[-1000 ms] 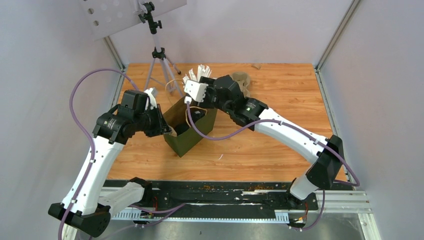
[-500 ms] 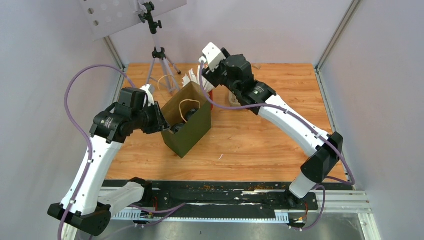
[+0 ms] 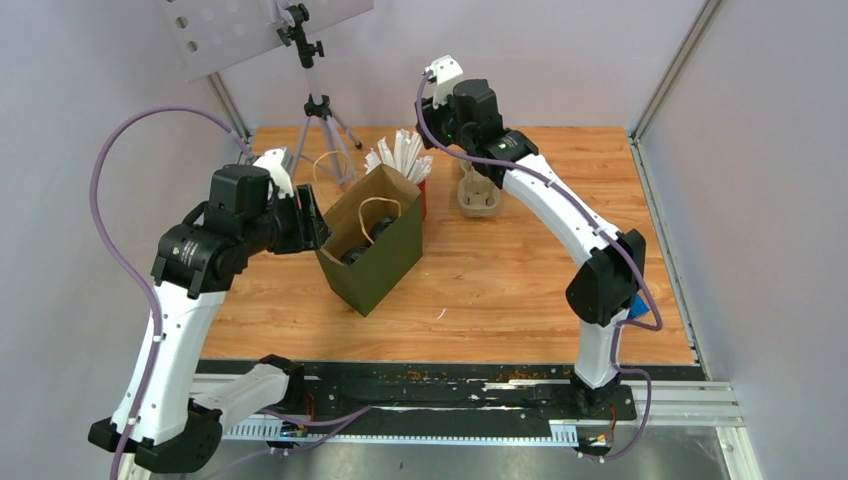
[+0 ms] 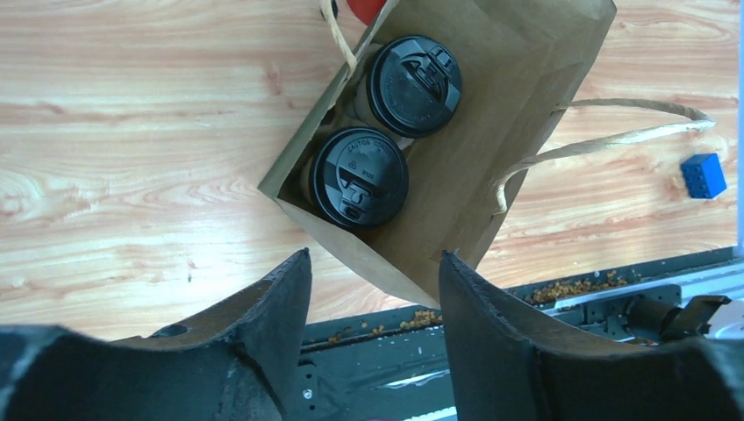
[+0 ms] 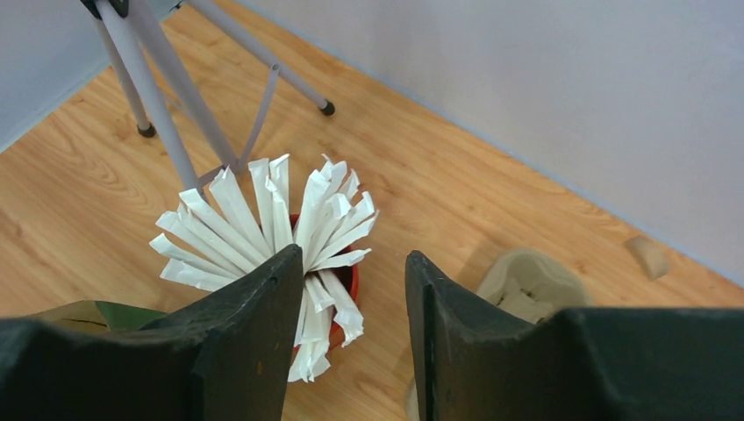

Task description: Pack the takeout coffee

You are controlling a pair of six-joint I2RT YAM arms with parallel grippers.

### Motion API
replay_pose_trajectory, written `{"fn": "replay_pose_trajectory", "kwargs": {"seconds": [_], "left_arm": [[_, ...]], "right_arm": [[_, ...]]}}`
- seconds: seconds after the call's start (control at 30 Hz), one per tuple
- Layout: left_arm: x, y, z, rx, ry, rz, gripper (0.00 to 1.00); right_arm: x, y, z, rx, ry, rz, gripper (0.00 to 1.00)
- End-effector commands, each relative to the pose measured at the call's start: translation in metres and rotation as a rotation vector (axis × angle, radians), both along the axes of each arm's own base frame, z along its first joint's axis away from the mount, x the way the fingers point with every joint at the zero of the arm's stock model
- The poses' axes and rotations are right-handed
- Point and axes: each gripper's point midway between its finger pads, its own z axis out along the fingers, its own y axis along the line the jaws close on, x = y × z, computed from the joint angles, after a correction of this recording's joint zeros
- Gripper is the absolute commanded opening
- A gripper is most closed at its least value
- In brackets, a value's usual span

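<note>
Inside the paper bag [image 4: 518, 96] both lidded coffee cups [image 4: 360, 178] sit packed, left fingers [image 4: 263, 324] spread empty nearby, right fingers [image 5: 254, 333] apart, empty, over the straws [image 5: 263, 219] at its 1 o'clock, so I'm guessing straws next.

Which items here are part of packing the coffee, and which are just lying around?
Job: red cup of straws; first lidded coffee cup; second lidded coffee cup, both inside the paper bag.
Lying about: pulp tray; tripod; blue block.
</note>
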Motion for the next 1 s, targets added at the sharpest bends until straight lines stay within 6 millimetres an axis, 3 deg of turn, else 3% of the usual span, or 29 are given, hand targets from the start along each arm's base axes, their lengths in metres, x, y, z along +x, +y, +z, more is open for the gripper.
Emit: {"fn": "replay_pose_trajectory", "kwargs": {"seconds": [0.0, 0.37, 0.97], "left_arm": [[0.005, 0.013, 0.025, 0.071, -0.14, -0.019, 0.65], [0.001, 0.022, 0.036, 0.106, -0.201, -0.016, 0.73], [-0.002, 0.022, 0.036, 0.104, -0.202, -0.023, 0.74]], "right_arm": [[-0.006, 0.024, -0.003, 0.057, 0.076, 0.098, 0.45], [-0.019, 0.027, -0.047, -0.017, 0.184, 0.161, 0.44], [-0.016, 0.03, -0.082, -0.061, 0.241, 0.171, 0.43]]}}
